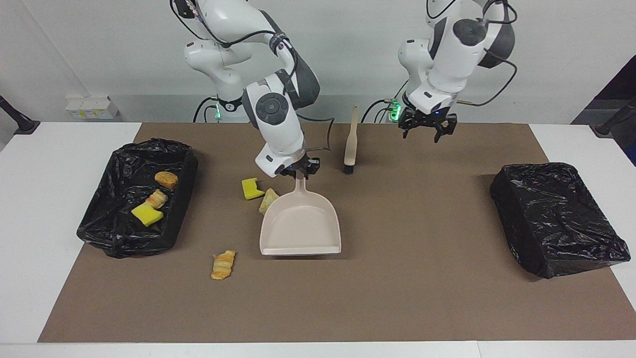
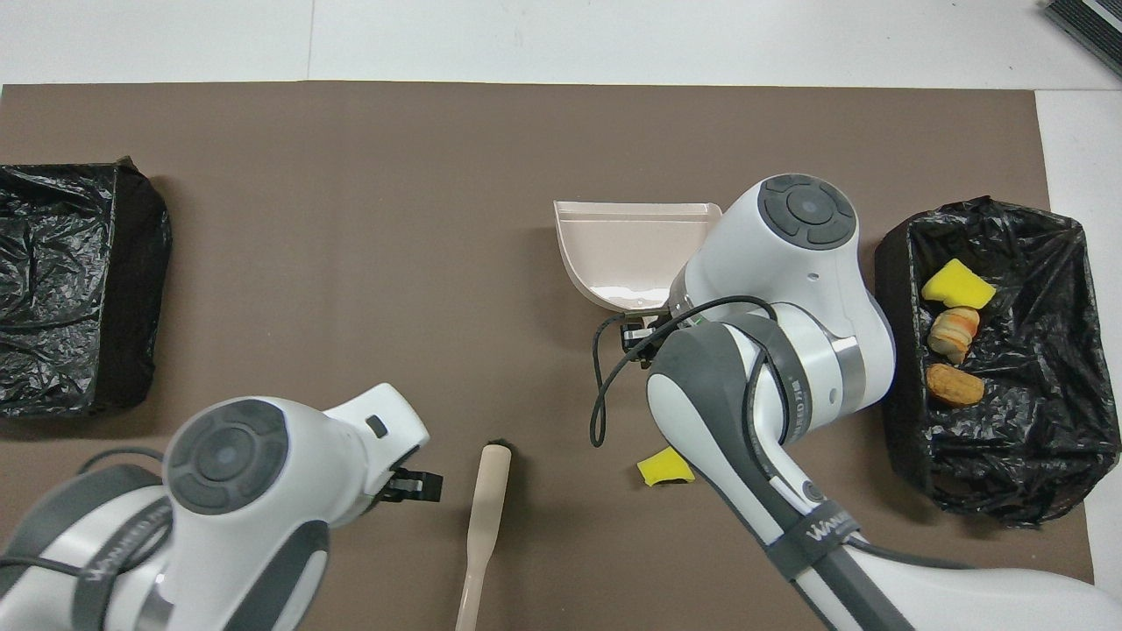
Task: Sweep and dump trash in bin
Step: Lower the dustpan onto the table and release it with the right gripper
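Near the robots' edge of the counter (image 1: 397,308) our left hand (image 1: 426,130) hangs wide open and empty beside the brush (image 1: 351,144). Our right hand (image 1: 297,171) grips the dustpan (image 1: 301,223) handle. Loose trash (image 1: 252,188) lies beside the pan; sliding it could scatter scraps short of the bin (image 1: 186,169).

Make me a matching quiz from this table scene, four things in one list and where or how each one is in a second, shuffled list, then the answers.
Things:
1. brush
2. dustpan
3. left gripper
4. open bin

Places or states:
A. held by its handle in the right gripper
B. jaws open, holding nothing, in the air
C. holds three pieces of trash
D. lying free on the brown mat, near the robots

Pairs: 1-D, 2-A, 3-B, 4-C
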`<action>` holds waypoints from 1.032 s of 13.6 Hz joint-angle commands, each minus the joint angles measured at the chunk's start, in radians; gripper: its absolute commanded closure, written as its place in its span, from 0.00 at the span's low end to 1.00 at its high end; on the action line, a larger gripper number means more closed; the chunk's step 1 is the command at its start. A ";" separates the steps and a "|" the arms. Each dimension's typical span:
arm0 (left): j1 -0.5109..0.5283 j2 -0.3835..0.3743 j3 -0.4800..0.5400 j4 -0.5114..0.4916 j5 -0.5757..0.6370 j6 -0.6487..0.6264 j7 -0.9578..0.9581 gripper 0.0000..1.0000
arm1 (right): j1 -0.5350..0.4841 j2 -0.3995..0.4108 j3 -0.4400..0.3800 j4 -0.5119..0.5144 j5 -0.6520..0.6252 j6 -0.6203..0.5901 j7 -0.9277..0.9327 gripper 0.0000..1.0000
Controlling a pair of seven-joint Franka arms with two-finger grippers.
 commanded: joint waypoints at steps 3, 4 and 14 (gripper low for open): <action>-0.034 0.189 0.129 0.419 0.100 -0.214 0.130 0.00 | 0.118 0.234 -0.003 0.256 -0.002 0.006 0.141 1.00; -0.033 0.209 0.140 0.476 0.100 -0.242 0.148 0.00 | 0.142 0.290 -0.005 0.326 -0.002 0.008 0.183 1.00; -0.025 0.226 0.146 0.570 0.099 -0.363 0.143 0.00 | 0.152 0.258 -0.003 0.399 0.005 -0.013 0.215 0.00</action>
